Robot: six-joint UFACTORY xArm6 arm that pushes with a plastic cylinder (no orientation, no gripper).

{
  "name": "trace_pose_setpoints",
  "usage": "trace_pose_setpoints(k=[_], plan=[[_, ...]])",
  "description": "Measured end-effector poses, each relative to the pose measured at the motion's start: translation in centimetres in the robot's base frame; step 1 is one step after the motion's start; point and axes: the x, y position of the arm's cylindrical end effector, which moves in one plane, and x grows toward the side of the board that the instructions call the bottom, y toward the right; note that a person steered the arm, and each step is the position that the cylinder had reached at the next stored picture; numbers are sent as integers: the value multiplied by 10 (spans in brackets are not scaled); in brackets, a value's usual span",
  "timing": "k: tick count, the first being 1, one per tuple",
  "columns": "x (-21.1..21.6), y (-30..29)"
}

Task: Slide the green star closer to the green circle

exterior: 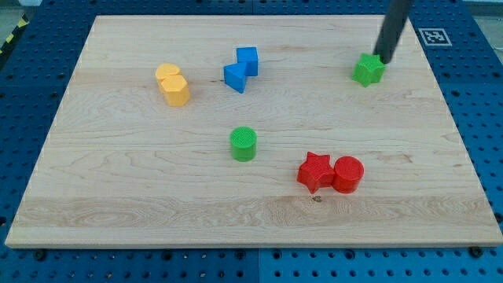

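The green star (368,70) lies near the view's upper right of the wooden board (118,196). The green circle (243,144), a short cylinder, stands near the board's middle, well to the lower left of the star. My tip (385,59) is at the star's upper right edge, touching it or very close to it. The dark rod rises from there out of the view's top.
Two yellow blocks (173,84) sit together at the upper left. A blue cube (247,60) and a blue triangular block (234,77) touch at the upper middle. A red star (314,171) and a red circle (348,174) touch at the lower right of the green circle.
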Motion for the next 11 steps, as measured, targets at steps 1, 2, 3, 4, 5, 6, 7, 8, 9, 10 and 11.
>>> trace_pose_setpoints(k=[1, 2, 3, 4, 5, 6, 7, 8, 9, 10, 11], plan=[[14, 0], [15, -16], [15, -40], [18, -46], [18, -52], [19, -75], [33, -93], [58, -113], [63, -144], [67, -172], [82, -198]])
